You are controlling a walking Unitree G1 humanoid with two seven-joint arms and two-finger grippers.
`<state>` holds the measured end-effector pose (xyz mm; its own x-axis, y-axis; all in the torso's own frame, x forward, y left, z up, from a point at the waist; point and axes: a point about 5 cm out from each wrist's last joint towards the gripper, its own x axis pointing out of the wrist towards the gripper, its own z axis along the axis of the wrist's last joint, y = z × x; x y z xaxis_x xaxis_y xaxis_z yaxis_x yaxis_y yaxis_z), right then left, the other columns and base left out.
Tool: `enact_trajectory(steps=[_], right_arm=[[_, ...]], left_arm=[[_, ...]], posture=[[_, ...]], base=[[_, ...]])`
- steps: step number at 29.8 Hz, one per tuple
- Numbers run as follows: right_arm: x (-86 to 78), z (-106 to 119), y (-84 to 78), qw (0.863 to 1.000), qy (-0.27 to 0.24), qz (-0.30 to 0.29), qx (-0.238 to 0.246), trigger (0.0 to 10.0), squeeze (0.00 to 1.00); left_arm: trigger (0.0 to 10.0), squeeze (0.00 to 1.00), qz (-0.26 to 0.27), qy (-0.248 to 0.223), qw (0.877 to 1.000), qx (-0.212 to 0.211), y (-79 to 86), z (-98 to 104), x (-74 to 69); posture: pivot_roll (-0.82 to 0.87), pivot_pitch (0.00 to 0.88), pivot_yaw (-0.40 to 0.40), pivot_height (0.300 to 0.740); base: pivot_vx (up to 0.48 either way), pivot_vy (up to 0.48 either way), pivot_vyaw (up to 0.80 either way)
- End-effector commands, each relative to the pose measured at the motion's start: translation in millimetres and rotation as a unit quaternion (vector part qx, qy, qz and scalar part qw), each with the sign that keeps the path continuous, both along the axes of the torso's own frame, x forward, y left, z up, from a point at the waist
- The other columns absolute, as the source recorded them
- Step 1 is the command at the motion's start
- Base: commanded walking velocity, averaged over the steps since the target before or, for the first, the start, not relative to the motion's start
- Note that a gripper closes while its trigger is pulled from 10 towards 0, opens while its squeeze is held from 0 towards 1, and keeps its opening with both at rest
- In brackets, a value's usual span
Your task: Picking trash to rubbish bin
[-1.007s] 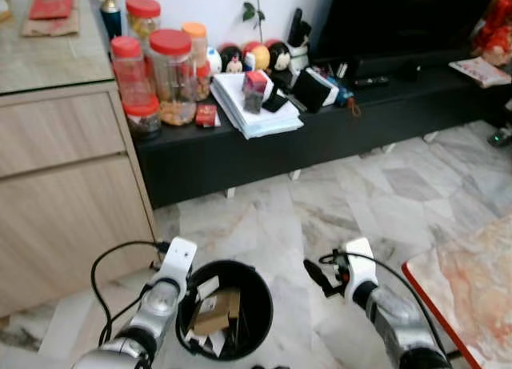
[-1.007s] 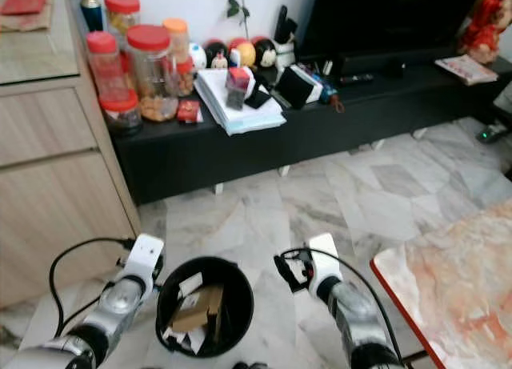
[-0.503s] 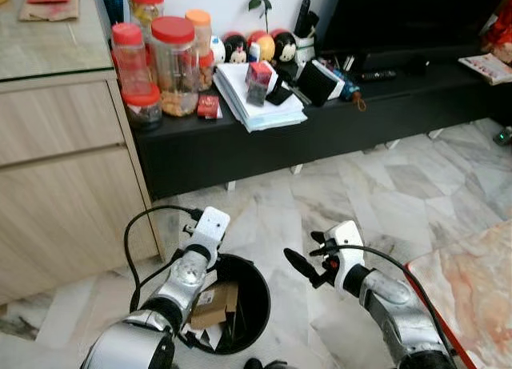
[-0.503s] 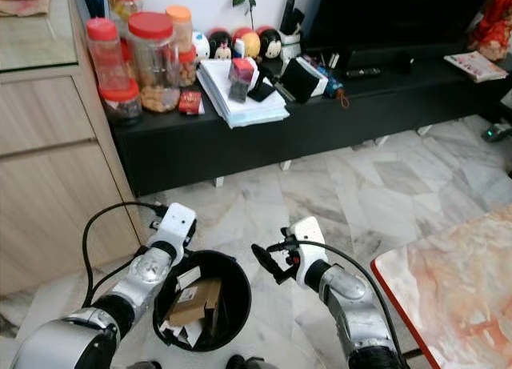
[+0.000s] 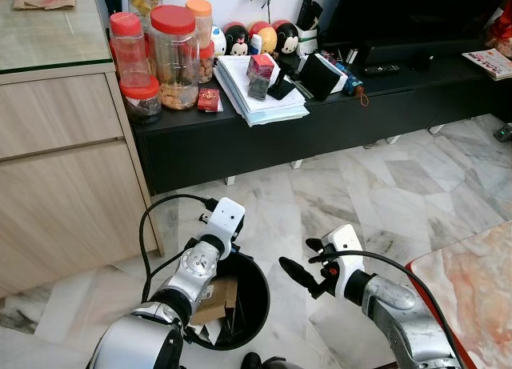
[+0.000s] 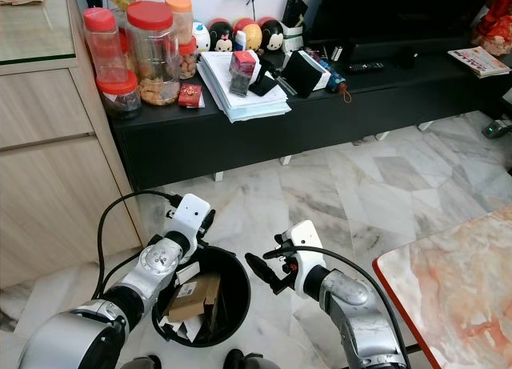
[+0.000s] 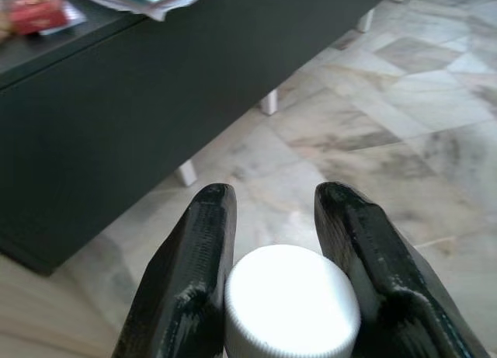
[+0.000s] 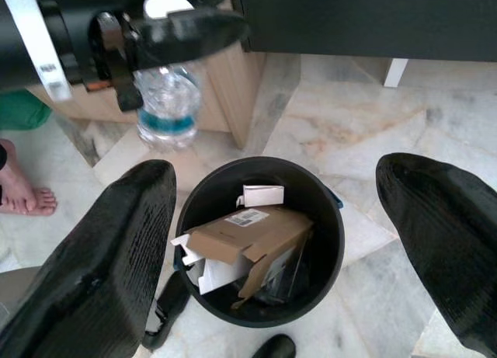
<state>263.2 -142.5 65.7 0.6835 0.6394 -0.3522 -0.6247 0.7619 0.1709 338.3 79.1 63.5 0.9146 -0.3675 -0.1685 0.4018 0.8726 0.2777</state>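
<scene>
A black rubbish bin [image 5: 261, 302] stands on the marble floor between my arms, holding a cardboard box [image 5: 214, 300] and paper scraps. My left gripper [image 7: 272, 199] is shut on a clear plastic bottle [image 8: 167, 102] with a blue label and a white cap [image 7: 291, 300]. It holds the bottle upright just above and beyond the bin's far left rim [image 8: 186, 210]. In the eye view the wrist [image 5: 226, 219] hides the bottle. My right gripper [image 5: 302, 261] hovers open and empty just right of the bin, fingers spread wide.
A black TV console [image 5: 320, 121] with jars, papers and small items runs along the wall ahead. A wooden cabinet [image 5: 64, 169] stands close to the bin's left. A red-edged marble table [image 5: 472, 289] is at my right. A person's bare foot [image 8: 23, 195] is near the cabinet.
The camera has shifted. My left gripper has reached forward, from beside the bin's left rim to its far rim, carrying the bottle. My right gripper has edged closer to the bin.
</scene>
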Motion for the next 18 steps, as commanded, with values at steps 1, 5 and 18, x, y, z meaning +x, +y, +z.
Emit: enact_trajectory(steps=[1, 5, 18], right_arm=[[-3.9, 0.8, -5.4, 1.000, 0.006, -0.006, -0.007, 10.0, 0.00], [-4.9, 0.9, -4.8, 1.000, 0.007, -0.006, -0.008, 10.0, 0.00], [-5.2, 0.4, -5.3, 1.000, 0.010, -0.022, -0.011, 10.0, 0.00]], left_arm=[[10.0, 1.00, -0.020, -0.010, 1.000, -0.009, -10.1, 4.8, 0.3], [10.0, 1.00, -0.029, -0.005, 1.000, -0.007, -12.0, 2.1, -2.1], [10.0, 1.00, -0.039, -0.003, 0.999, -0.001, -12.5, 0.1, -3.9]], posture=[[-0.04, 0.200, -0.216, 0.740], [-0.04, 0.200, -0.215, 0.740], [-0.04, 0.205, -0.212, 0.740]], base=[[0.000, 0.000, 0.00], [0.000, 0.000, 0.00], [0.000, 0.000, 0.00]])
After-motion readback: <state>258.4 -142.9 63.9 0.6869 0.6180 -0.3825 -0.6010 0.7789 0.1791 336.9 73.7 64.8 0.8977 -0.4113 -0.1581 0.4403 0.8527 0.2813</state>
